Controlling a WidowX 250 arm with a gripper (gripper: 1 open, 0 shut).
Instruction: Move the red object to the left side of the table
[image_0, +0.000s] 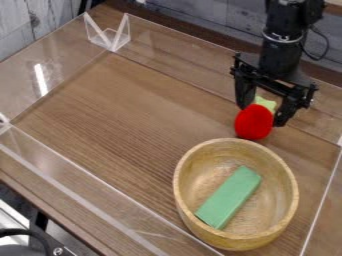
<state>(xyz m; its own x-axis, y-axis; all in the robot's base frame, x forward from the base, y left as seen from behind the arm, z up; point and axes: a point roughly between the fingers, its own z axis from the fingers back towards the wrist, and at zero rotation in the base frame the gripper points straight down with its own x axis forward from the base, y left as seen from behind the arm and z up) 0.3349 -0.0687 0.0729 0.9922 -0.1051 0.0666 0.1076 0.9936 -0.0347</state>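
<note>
Nearest the camera, toward the bottom right of the view, a round wooden bowl (195, 223) sits on the brown wood-grain table (114, 135). Inside the bowl lies a green block (229, 195), set slantwise, its upper end leaning toward the right of the view. Down in the bottom left corner, dark cables (30, 236) show at the edge.

Just beyond the bowl's far rim is the red toy (253, 123), rounded and bright red, with its pale yellow-green top on the side away from the bowl. It is on the right part of the table as the camera sees it, outside the bowl.

The black gripper (271, 105) is at the toy, reaching in from the far right of the view. Its jaws stand wide open, one finger (245, 92) on the left of the toy's pale top and the other on the right, by the toy's upper right side. The red part of the toy bulges out toward the camera between and in front of them. No grip shows; whether either finger touches the toy cannot be told from this angle. Behind the fingers, the dark body of the gripper rises toward the top right corner.

Farthest off, toward the top left, a clear plastic piece (110, 33) stands by the table's far edge, well apart from the toy.
</note>
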